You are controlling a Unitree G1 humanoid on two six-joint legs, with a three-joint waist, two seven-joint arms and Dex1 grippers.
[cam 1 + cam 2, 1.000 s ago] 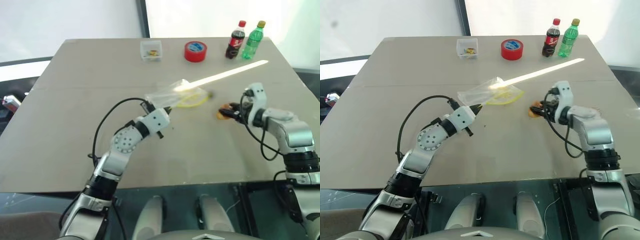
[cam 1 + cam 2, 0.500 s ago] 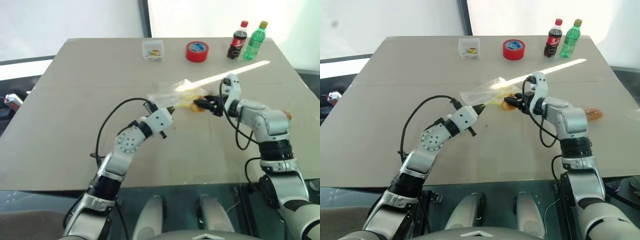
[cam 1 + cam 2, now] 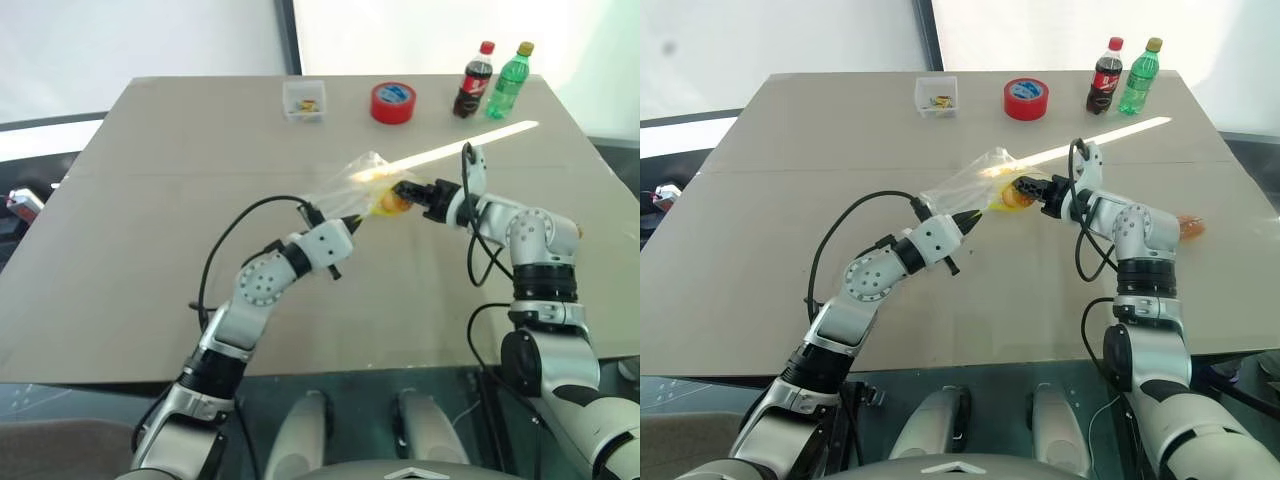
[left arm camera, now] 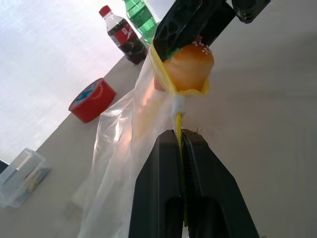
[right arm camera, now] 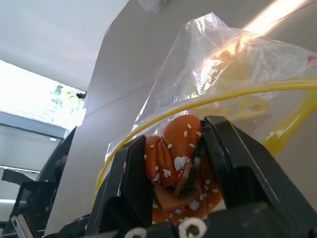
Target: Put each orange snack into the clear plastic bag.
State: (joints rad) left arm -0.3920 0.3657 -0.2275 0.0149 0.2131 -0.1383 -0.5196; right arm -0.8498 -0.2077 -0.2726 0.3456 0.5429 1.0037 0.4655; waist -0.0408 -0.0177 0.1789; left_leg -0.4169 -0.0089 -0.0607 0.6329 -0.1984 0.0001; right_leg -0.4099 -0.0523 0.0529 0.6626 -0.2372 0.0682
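CHANGE: our right gripper (image 3: 1032, 192), clamped on an orange snack (image 4: 187, 67), has carried it from the table's right side to the yellow-edged mouth of the clear plastic bag (image 3: 975, 181) | LEFT: left gripper (image 3: 973, 213) pinched shut on the bag's edge, holding it up | MEANING: first snack nearly in; second snack (image 3: 1189, 226) waits on the table at right.

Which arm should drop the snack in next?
Right. The right gripper holds an orange snack at the clear plastic bag's mouth; the left gripper is pinching the bag's edge.
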